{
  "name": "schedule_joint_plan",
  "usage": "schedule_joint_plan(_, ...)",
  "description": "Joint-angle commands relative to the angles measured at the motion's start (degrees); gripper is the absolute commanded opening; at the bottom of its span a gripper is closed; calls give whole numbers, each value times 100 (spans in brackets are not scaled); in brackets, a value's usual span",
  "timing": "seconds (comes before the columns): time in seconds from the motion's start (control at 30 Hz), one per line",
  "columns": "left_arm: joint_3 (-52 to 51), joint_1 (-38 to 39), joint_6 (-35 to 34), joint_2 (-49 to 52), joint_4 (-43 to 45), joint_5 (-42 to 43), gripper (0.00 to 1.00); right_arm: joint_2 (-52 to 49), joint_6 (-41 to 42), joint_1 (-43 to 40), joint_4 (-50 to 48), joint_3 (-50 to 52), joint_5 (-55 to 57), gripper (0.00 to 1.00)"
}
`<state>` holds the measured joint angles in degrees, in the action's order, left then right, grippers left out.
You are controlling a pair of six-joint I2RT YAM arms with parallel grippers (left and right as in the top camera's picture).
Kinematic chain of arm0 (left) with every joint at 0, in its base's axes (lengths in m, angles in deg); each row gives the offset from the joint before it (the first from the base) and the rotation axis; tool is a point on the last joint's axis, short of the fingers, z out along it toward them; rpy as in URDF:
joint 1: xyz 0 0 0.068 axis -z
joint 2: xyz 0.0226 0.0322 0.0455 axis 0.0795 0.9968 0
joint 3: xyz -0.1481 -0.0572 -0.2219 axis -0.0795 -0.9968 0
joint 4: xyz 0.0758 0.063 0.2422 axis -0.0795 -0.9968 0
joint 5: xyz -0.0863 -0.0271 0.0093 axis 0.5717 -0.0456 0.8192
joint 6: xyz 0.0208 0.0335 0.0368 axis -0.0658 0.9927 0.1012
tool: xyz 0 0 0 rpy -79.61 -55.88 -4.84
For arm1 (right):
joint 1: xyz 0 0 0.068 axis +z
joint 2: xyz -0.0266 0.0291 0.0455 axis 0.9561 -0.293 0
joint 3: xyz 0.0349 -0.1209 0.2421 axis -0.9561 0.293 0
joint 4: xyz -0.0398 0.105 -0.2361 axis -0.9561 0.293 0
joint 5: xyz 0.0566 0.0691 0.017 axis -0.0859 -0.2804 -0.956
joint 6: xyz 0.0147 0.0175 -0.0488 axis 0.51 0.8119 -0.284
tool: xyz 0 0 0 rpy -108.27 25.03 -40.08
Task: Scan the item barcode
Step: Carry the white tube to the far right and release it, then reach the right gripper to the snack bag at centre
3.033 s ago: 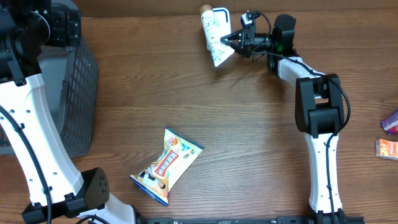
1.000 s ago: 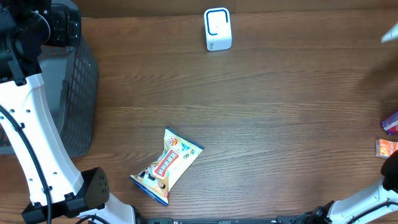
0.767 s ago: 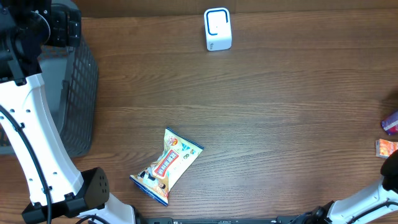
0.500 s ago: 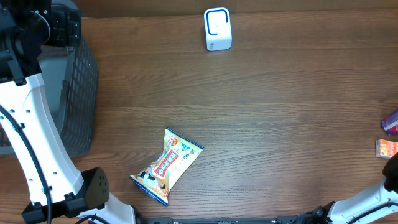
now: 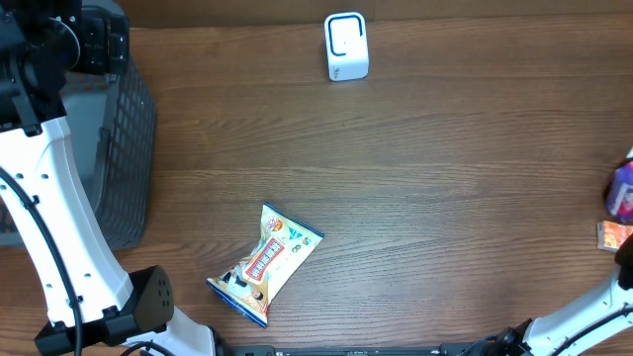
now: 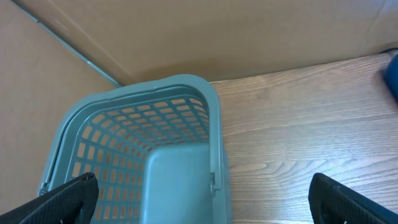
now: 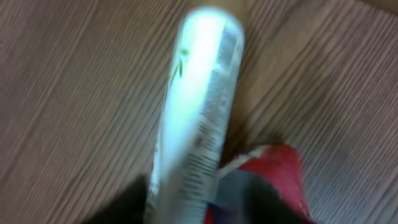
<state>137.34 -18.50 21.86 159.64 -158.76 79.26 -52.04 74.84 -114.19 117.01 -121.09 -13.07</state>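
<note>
The right wrist view is blurred. A white tube (image 7: 198,106) with dark print down its side hangs from my right gripper above the wood. Its near end sits between the dark fingers of my right gripper (image 7: 194,202). The jaws are opening to let it go. A red package (image 7: 283,171) lies just right of the tube. The white scanner (image 5: 346,45) stands at the table's far edge. My right gripper is out of the overhead view. My left gripper (image 6: 208,202) hangs wide open above the teal basket (image 6: 134,149), holding nothing.
A snack bag (image 5: 265,263) lies flat at the front centre. The basket (image 5: 119,148) fills the left side. A purple item (image 5: 623,193) and an orange box (image 5: 614,235) sit at the right edge. A cardboard wall (image 6: 205,34) backs the table.
The right arm has swung from the scanner out past the right edge with the tube. The purple item at the right edge now looks shifted and larger. The left arm is still.
</note>
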Motion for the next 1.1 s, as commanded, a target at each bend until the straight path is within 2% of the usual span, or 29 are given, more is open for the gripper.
schedule_joint_plan(0.0,-20,-31,-83,68,24,61,100,767,-44,2,52,-363,-901,100)
schedule_joint_plan(0.17,-20,-31,-83,68,24,61,100,1628,-46,345,227,-577,-2629,100)
schedule_joint_plan(0.3,-20,-31,-83,68,24,61,100,2057,-328,1296,317,-577,-4065,100)
schedule_joint_plan(0.53,-20,-31,-83,68,24,61,100,1971,-780,3847,1303,-404,-4061,100)
schedule_joint_plan(0.67,-20,-31,-85,68,24,61,100,1904,-2728,5246,2605,94,-4124,100)
schedule_joint_plan(0.73,-20,-31,-83,68,24,61,100,1897,-3281,5720,2758,501,-4232,100)
schedule_joint_plan(0.9,-20,-31,-83,68,24,61,100,1867,-4065,6601,1779,1912,-4653,100)
schedule_joint_plan(1.07,-20,-31,-85,68,24,61,100,1845,-4116,7241,177,2992,-4118,100)
